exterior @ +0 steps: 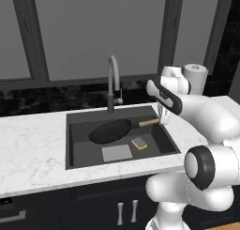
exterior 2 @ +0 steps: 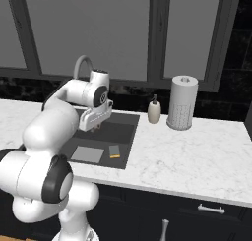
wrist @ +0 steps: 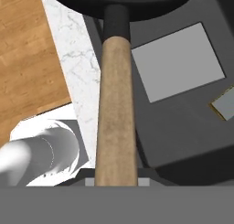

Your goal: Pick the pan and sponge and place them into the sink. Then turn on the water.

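The black pan (exterior: 111,131) hangs tilted over the dark sink (exterior: 75,154), its wooden handle (exterior: 149,122) pointing right into my gripper (exterior: 161,117). In the hand view the handle (wrist: 116,104) runs straight up from the hand to the pan's black body (wrist: 123,1); my fingertips are hidden beside it. The gripper is shut on the handle's end. The yellow sponge (exterior: 139,143) lies flat on the sink floor, just right of the pale drain plate (exterior: 116,152). The grey gooseneck faucet (exterior: 112,79) stands behind the basin, with no water running.
A paper towel roll (exterior 2: 182,102) and a soap bottle (exterior 2: 154,110) stand on the marble counter (exterior 2: 187,151) right of the sink. Windows rise behind the faucet. The sponge (exterior 2: 114,151) and drain plate (exterior 2: 87,154) sit at the basin's front.
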